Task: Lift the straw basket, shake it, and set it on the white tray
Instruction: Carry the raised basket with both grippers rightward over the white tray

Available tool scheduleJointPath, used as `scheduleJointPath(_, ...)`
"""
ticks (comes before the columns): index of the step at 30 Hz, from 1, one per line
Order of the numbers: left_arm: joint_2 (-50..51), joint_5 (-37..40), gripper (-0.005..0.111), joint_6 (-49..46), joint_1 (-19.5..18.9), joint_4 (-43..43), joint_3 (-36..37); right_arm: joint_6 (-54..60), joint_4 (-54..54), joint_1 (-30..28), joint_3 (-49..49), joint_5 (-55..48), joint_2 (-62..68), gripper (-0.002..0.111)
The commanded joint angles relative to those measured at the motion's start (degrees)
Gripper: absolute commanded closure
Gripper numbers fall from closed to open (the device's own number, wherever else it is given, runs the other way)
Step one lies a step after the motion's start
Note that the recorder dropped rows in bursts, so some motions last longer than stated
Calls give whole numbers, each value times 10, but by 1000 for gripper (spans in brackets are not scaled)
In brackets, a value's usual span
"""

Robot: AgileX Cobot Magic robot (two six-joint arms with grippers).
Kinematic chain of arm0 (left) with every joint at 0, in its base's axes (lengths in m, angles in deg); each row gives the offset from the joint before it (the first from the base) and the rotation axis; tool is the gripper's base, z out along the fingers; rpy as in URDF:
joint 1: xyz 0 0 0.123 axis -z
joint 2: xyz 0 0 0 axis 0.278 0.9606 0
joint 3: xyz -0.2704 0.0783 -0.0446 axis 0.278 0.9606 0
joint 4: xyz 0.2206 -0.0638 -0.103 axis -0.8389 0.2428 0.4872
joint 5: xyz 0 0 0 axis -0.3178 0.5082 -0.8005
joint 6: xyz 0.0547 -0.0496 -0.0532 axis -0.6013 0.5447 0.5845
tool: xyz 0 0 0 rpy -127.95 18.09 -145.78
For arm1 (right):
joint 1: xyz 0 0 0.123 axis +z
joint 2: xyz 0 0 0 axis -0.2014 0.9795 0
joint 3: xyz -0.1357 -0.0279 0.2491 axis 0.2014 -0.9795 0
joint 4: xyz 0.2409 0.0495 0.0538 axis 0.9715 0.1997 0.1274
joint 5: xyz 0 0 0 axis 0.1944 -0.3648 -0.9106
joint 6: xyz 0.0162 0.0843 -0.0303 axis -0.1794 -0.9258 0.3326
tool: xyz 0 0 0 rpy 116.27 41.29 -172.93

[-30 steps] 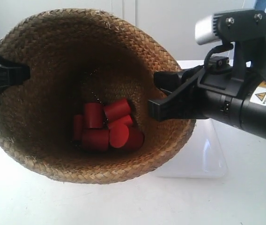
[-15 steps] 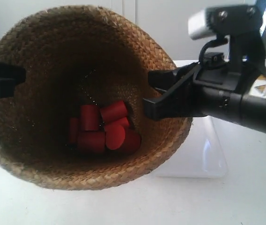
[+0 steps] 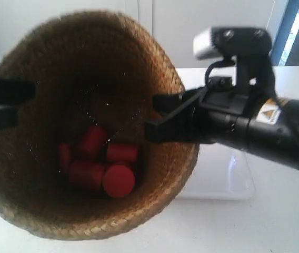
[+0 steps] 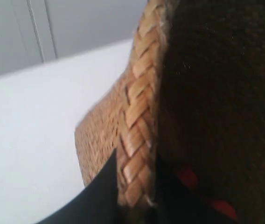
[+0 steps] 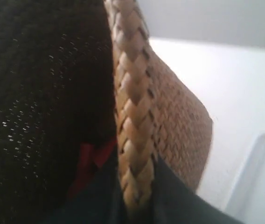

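straw basket (image 3: 86, 132) fills the exterior view's left and middle, mouth toward the camera. left gripper (image 4: 136, 193) and right gripper (image 5: 135, 186) clamp opposite sides of its rim, one finger inside and one outside, so no way past there. red cylinders (image 3: 99, 166) clutter the basket floor. white tray (image 3: 228, 176) bare where visible, partly hidden behind the basket wall, right arm (image 3: 276, 132) crossing above it. table (image 3: 255, 226) in front is open
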Motion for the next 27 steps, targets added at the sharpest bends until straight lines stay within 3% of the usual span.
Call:
scheduleJointPath(1, 12, -124, 107, -21, 11, -6, 19, 64, 3, -6, 0, 104, 1, 108)
scheduleJointPath(4, 35, -90, 107, 21, 16, -6, 6, 43, 22, -31, 22, 27, 27, 108)
scheduleJointPath(7, -27, -23, 107, -3, 44, -38, -39, 49, 22, -12, 61, -72, -53, 108)
scheduleJointPath(9, -46, -72, 107, -28, 52, -50, -31, 86, 13, -2, 45, -9, -72, 108)
scheduleJointPath(12, 21, -182, 107, -16, 52, -29, 24, 130, 47, -31, -10, 116, -2, 108)
scheduleJointPath(15, 42, -113, 107, -9, 57, -25, -5, 120, 81, -47, 15, 38, 21, 108)
scheduleJointPath(18, -17, -29, 107, -26, 68, -61, -58, 120, 77, -30, 59, -35, -60, 108)
scheduleJointPath(20, -34, -69, 107, -28, 68, -68, -58, 142, 77, -24, 53, 9, -81, 108)
scheduleJointPath(23, 34, -152, 107, -16, 62, -49, -9, 142, 85, -44, 6, 62, -13, 108)
scheduleJointPath(27, 68, -102, 107, -6, 73, -36, -26, 109, 89, -53, 27, -35, 13, 108)
